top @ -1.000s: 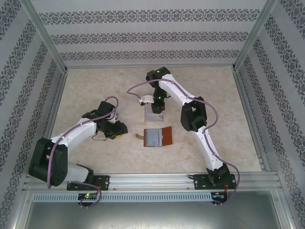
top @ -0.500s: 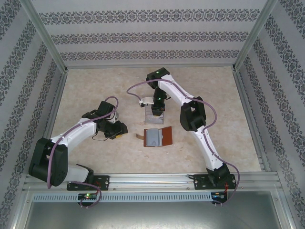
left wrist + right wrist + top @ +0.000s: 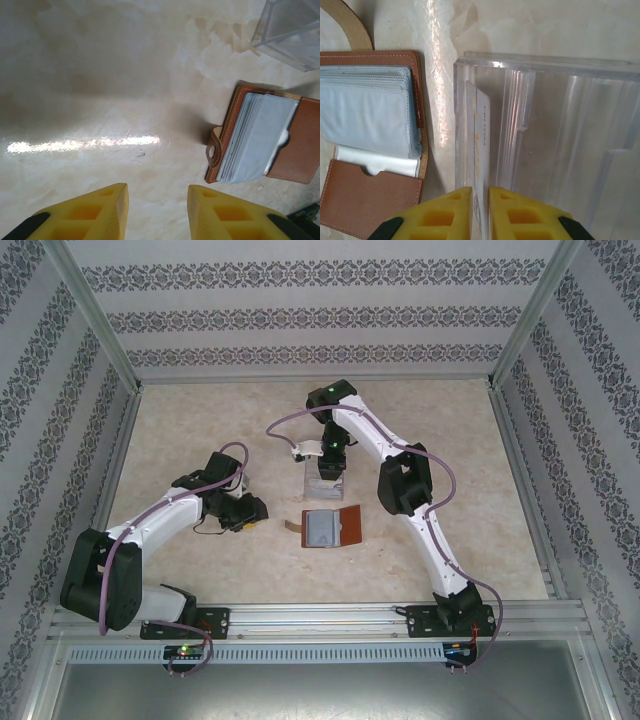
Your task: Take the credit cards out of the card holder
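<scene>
The card holder point(image 3: 330, 527) lies open at mid-table, reddish-brown leather with bluish-grey sleeves point(image 3: 257, 137) fanned up and a tan tab strap point(image 3: 214, 150). In the right wrist view the card holder point(image 3: 370, 195) sits left of a clear tray. My right gripper point(image 3: 480, 212) hangs over that tray's left slot, slightly open around a pale credit card point(image 3: 481, 130) that stands on edge inside the slot. From above, the right gripper point(image 3: 329, 470) sits just beyond the holder. My left gripper point(image 3: 157, 210) is open over bare table, left of the holder, with nothing between its fingers point(image 3: 100, 212).
The clear plastic tray point(image 3: 560, 125) with several upright slots stands beyond the holder, also seen as the tray point(image 3: 292, 32) from the left wrist. The left arm point(image 3: 190, 505) rests at the left. Patterned walls and metal rails enclose the marble-look table point(image 3: 200, 430).
The right gripper has stayed over the tray and opened slightly around the card. The left arm and the card holder have not moved.
</scene>
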Controlling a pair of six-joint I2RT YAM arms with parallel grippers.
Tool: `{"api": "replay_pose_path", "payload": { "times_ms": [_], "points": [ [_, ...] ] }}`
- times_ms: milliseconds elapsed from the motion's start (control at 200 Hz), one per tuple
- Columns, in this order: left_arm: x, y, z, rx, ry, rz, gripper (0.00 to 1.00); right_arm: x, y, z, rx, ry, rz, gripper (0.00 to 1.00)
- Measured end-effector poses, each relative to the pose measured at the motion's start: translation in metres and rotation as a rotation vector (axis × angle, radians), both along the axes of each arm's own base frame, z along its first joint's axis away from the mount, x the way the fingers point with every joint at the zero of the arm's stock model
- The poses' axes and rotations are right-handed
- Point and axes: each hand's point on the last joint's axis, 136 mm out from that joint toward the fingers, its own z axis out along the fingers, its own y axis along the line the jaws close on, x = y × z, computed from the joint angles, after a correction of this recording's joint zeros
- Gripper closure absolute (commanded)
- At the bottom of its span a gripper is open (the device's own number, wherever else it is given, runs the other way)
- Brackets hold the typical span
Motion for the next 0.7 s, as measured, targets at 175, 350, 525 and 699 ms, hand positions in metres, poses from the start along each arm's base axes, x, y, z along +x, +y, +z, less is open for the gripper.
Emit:
{"api": "replay_pose_path", "payload": {
  "times_ms": [175, 350, 525, 699],
  "points": [
    [0.004, -0.004, 0.007, -0.019, -0.013, -0.005, 0.64, 0.002, 0.001, 0.009, 0.015, -0.025, -0.001, 0.83],
    [0.011, -0.01, 0.017, -0.045, -0.032, -0.013, 0.64, 0.004, 0.002, 0.024, 0.038, -0.067, -0.011, 0.84],
    [0.019, -0.016, 0.02, -0.068, -0.038, -0.024, 0.65, -0.002, 0.0, 0.029, 0.048, -0.086, -0.056, 0.84],
    [0.021, -0.031, 0.016, -0.08, -0.026, -0.063, 0.65, -0.007, 0.0, 0.025, 0.066, -0.112, -0.144, 0.84]
  ]
}}
